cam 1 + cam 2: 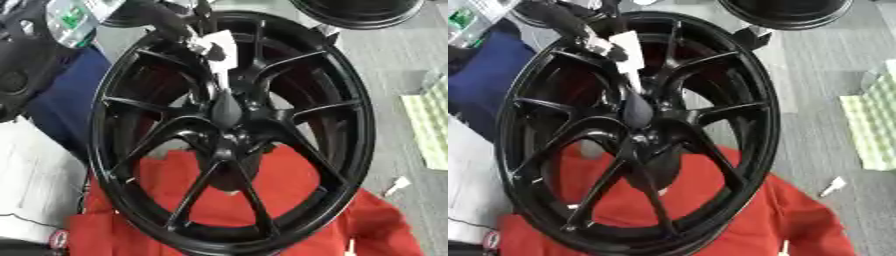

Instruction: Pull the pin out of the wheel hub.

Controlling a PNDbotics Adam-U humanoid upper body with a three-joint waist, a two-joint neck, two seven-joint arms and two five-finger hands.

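Observation:
A black multi-spoke wheel hub [197, 187] lies tilted on a red cloth [302, 187] and fills most of both views. A black arm comes in from the upper left, and my left hand [217, 50], with a white part on it, reaches down over the spokes to the hub's centre. A dark tapered shape [226, 109] stands at the centre bore, right under the hand. I cannot tell whether this shape is the pin or a finger, nor how the hand sits on it. My right hand does not show.
A second black wheel [359, 12] sits at the top right. A blue cloth [66, 100] and a white sheet [35, 185] lie to the left. On the grey floor to the right are a green-white padded sheet [429, 125] and a small white object [398, 185].

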